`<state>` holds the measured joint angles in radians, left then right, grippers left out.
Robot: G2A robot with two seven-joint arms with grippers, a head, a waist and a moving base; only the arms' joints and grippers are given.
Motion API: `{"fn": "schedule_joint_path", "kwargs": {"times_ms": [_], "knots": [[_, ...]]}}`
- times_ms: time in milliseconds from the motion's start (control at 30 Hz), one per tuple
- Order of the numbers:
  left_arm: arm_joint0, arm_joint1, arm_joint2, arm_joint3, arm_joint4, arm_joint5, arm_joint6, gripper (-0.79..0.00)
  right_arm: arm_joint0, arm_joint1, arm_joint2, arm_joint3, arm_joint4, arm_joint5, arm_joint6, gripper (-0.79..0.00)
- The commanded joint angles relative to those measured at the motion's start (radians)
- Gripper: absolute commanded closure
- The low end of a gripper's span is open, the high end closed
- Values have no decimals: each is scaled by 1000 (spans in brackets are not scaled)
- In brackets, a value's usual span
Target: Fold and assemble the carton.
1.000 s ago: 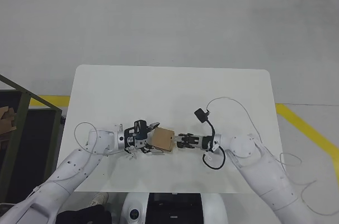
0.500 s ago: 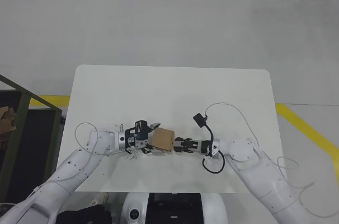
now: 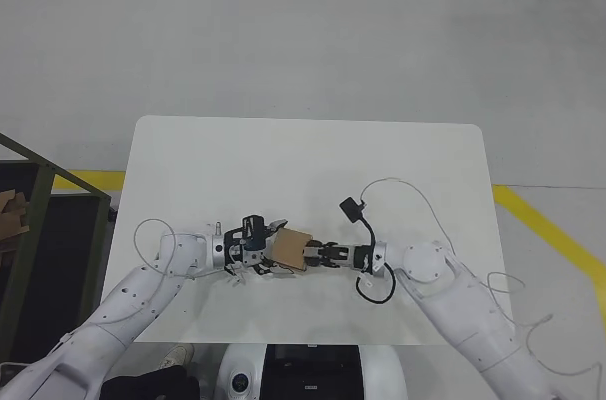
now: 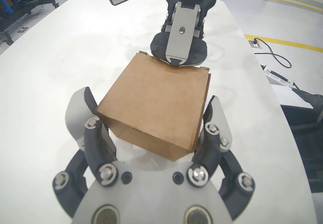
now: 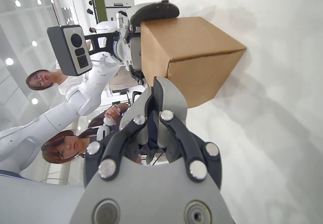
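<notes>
A small brown carton (image 3: 292, 248) lies on its side on the white table (image 3: 403, 170), near the middle. My left gripper (image 3: 266, 252) is shut on it, a finger (image 4: 83, 106) against each side of the carton (image 4: 161, 89), whose open end faces the wrist. My right gripper (image 3: 314, 254) is shut with nothing in it. Its tip (image 4: 176, 60) presses on the carton's far top edge. In the right wrist view the closed fingertips (image 5: 161, 89) touch the edge of the carton's (image 5: 191, 53) closed end face.
The table's front edge runs well below both grippers. A white cable (image 3: 423, 200) loops over the table behind the right arm. Off the table's left side stands a dark rack (image 3: 13, 230) holding cardboard. The far half of the table is bare.
My right gripper has slid left across the table and now touches the carton's end. The left gripper and the carton have stayed put.
</notes>
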<state>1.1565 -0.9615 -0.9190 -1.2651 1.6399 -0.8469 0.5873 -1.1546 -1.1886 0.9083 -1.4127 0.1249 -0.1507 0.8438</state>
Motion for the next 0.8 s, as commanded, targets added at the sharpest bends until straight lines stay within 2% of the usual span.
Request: {"fn": "schedule_joint_path", "kwargs": {"times_ms": [0,233,767], "knots": [[0,1,-2,2,0,1,1,-376,-9,6,16,-8,-17,6,-6,0],[1,1,-2,2,-1,0,-1,-376,-38,18,42,-29,-34,46,22,0],[-11,-5,11,11,-5,2,0,-376,13,-5,-16,21,-7,23,20,0]]}}
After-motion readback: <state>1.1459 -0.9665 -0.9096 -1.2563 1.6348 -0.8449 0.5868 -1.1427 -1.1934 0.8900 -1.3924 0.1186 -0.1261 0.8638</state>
